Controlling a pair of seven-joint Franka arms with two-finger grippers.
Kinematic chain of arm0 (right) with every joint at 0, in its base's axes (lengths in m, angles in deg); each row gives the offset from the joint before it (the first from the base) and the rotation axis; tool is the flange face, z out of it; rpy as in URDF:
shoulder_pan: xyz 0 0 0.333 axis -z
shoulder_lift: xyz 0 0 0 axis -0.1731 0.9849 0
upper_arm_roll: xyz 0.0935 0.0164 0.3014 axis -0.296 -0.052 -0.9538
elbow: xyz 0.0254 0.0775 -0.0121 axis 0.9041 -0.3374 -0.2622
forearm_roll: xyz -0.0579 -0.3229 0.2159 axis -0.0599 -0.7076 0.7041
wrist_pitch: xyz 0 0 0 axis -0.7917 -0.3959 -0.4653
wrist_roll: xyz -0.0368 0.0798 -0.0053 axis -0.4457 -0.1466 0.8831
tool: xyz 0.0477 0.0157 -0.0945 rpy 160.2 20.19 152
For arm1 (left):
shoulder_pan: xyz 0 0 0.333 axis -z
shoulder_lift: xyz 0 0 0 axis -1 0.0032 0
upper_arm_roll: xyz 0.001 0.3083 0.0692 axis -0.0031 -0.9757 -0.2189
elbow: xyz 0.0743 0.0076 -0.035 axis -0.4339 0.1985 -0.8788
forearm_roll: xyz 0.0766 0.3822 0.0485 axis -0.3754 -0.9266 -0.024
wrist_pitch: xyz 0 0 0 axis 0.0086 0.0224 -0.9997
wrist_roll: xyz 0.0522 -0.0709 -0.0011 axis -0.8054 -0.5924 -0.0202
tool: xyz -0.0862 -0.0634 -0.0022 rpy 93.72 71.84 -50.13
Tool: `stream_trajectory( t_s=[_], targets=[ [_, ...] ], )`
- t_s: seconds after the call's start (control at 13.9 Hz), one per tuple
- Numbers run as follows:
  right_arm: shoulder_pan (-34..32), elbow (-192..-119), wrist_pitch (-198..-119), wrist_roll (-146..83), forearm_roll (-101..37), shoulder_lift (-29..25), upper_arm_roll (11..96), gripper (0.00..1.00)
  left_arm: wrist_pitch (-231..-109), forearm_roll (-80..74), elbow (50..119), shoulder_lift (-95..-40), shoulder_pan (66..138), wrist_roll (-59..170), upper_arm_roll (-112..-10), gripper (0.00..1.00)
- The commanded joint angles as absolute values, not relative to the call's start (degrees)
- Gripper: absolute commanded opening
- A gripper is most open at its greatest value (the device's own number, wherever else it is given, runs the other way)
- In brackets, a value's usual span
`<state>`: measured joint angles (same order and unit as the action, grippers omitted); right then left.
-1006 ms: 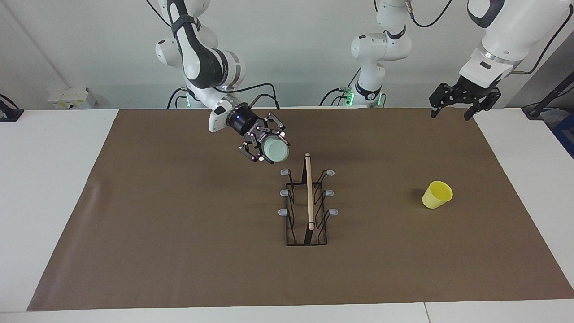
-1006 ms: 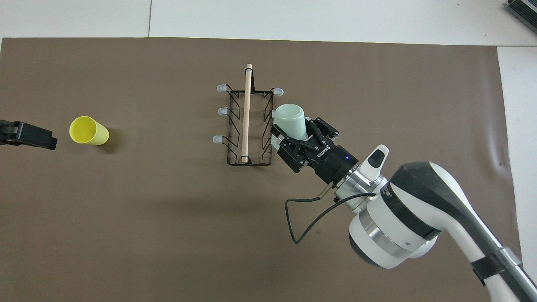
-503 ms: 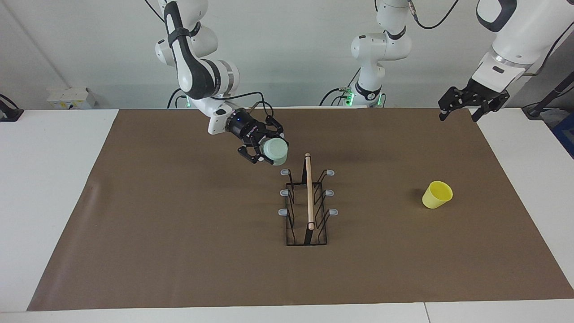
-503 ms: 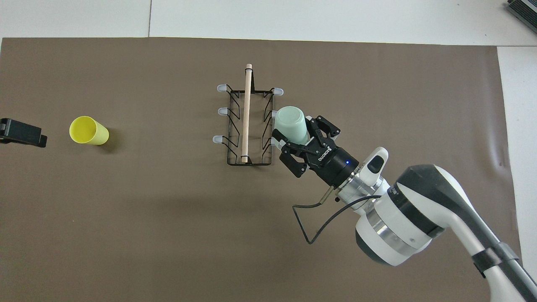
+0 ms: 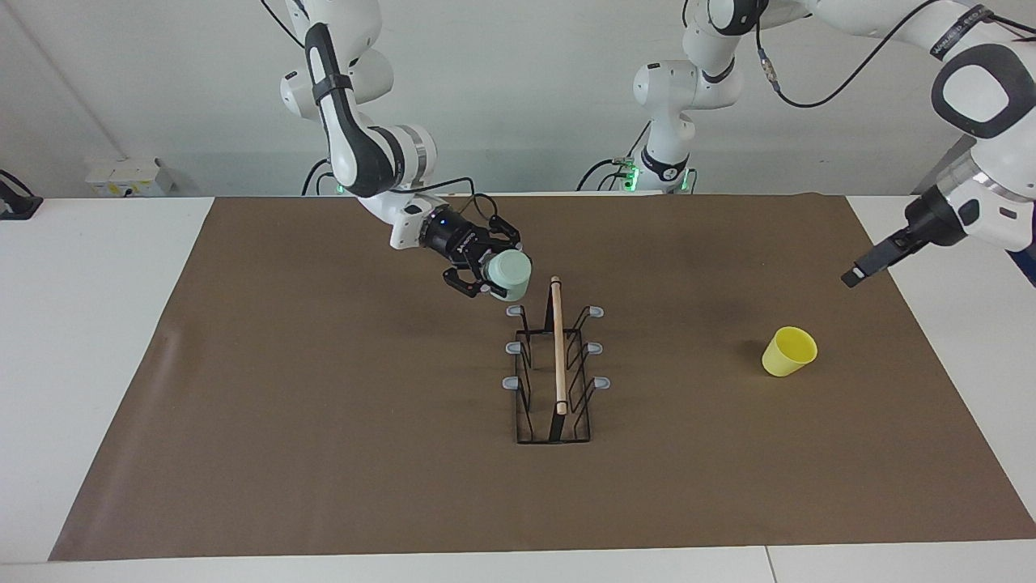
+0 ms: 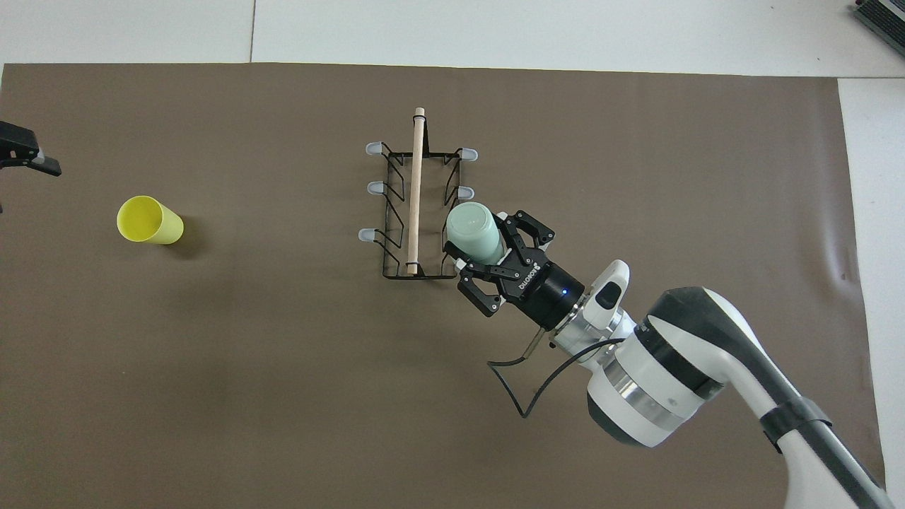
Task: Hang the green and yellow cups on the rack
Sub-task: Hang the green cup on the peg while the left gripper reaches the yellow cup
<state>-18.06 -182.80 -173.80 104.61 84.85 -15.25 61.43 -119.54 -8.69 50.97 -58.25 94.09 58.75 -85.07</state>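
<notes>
Overhead: green cup base toward rack.

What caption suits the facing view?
Right gripper carries the green cup to the rack; yellow cup waits.

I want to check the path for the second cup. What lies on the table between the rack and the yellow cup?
Nothing: between the rack and the yellow cup there is only bare brown mat, as both the facing and overhead views show.

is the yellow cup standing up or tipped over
Standing, mouth up. The yellow cup rests on its narrow base on the brown mat, and the overhead view looks straight into its open mouth. Nothing shows inside it.
</notes>
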Motion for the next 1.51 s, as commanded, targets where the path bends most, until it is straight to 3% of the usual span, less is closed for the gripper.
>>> stream_trajectory(
  t_s=[0.0, 0.36, 0.65, 1.01, 1.44],
  targets=[
    [-18.24, -183.04, -171.91, 112.42, 91.56, -14.94, 61.26, 0.0, -118.7, -5.33, 46.42, -51.11, 95.09, 53.05, -90.07, 1.0],
    [-18.07, -182.16, -171.82, 113.15, 91.56, -13.1, 61.26, 0.0, -123.43, 8.95, 46.32, -43.0, 92.64, 35.07, -96.84, 1.0],
    [-18.24, -180.85, -165.77, 115.33, 93.22, -7.57, 61.26, 0.0, -126.33, 16.46, 59.22, -46.67, 93.76, 21.77, -100.27, 1.0],
    [-18.24, -180.05, -165.41, 116.84, 94.37, -7.21, 61.26, 0.0, -129.76, 21.81, 77.24, -54.41, 95.34, 18.51, -100.54, 1.0],
    [-18.07, -180.23, -165.5, 117.1, 94.11, -5.45, 61.35, 0.0, -142.14, 37.45, 87.36, -54.41, 98.33, 13.93, -100.28, 1.0]
  ],
)
